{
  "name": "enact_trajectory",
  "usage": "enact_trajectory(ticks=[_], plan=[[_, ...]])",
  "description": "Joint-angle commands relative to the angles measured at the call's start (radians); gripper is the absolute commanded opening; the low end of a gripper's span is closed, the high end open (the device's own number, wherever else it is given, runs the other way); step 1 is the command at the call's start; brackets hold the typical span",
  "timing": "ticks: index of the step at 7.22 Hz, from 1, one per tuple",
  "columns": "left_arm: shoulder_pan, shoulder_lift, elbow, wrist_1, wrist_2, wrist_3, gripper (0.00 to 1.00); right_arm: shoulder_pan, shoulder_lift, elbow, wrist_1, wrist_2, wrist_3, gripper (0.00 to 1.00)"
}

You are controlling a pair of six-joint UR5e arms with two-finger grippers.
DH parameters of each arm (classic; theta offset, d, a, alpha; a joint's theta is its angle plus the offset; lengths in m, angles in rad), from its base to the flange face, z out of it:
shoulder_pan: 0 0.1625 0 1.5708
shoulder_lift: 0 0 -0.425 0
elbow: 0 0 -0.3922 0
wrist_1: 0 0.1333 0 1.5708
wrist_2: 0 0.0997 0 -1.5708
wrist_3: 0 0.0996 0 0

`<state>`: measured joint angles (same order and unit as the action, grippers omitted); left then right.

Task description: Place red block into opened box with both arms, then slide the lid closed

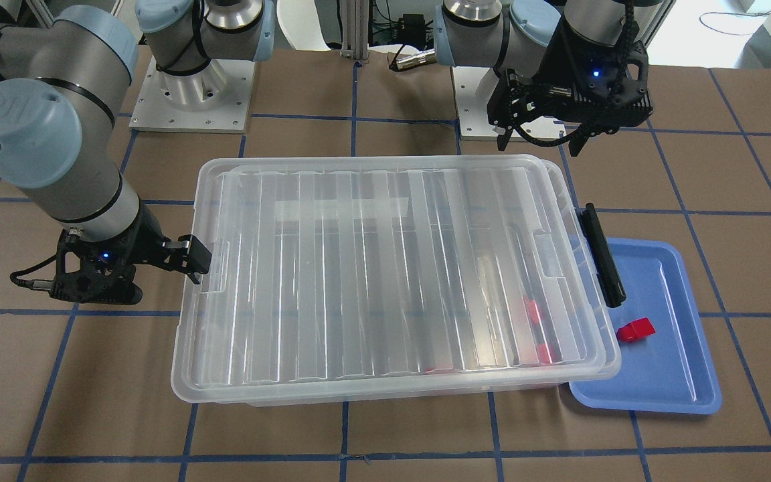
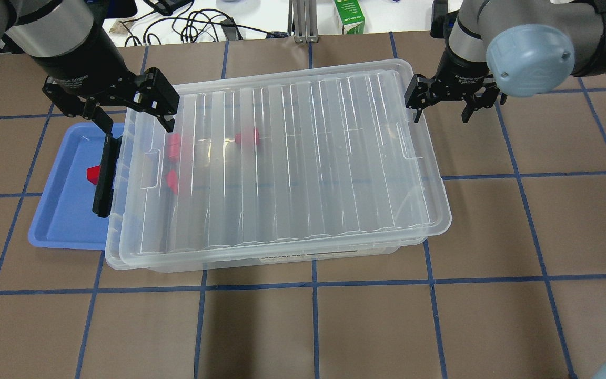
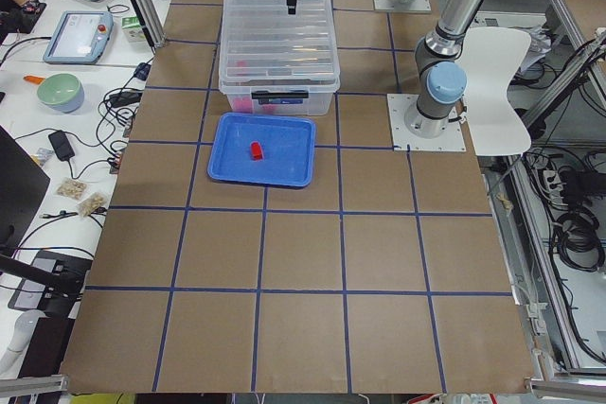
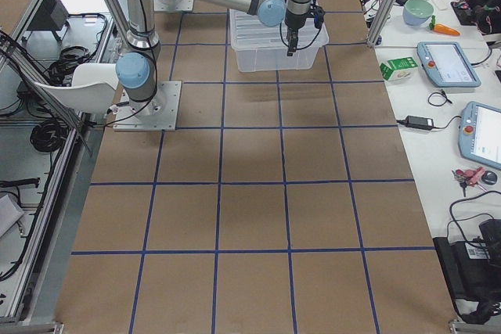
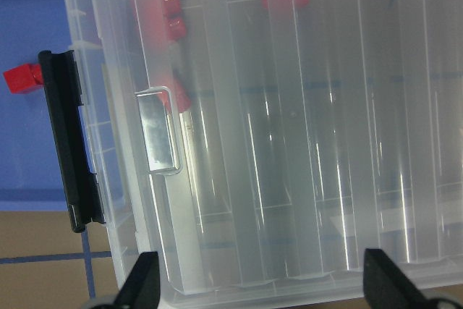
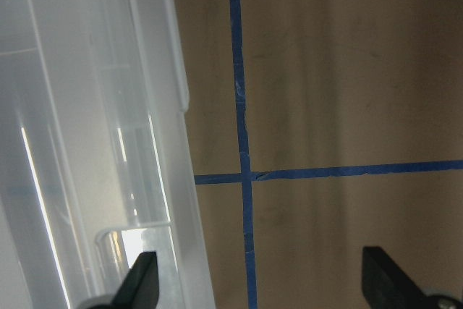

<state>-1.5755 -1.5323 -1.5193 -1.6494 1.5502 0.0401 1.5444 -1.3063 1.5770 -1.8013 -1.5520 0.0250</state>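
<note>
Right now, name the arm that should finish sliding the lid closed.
Probably right: the right gripper, open, sits at the lid's overhanging short edge, placed to push it toward the black clip. The left gripper hovers above the clip end.

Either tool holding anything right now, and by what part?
Nothing held: left tool open over the lid; right tool open beside its short edge.

Left arm [image 2: 66,42] and right arm [image 1: 77,194] showing silver-grey tubes, light-blue joint caps carrying an embossed logo and small screws, black cable looping round the base joint at eleven o'clock in the front-facing view, black skeletal left hand [image 2: 137,123] and right hand [image 2: 441,117] each glowing a small blue light
</note>
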Motion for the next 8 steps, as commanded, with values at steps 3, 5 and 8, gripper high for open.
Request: enact_trajectory(ticks=[3, 5, 8], plan=[[0.002, 0.006, -0.004, 0.0, 0.005, 0.012, 1.0, -0.001, 0.03, 0.0, -0.004, 0.001, -0.008, 1.0], [0.002, 0.012, -0.013, 0.002, 0.004, 0.012, 1.0, -0.007, 0.042, -0.002, -0.012, 0.0, -0.083, 1.0], [0.002, 0.014, -0.012, 0.002, 0.004, 0.015, 1.0, -0.024, 0.041, -0.005, -0.013, -0.014, -0.121, 1.0]])
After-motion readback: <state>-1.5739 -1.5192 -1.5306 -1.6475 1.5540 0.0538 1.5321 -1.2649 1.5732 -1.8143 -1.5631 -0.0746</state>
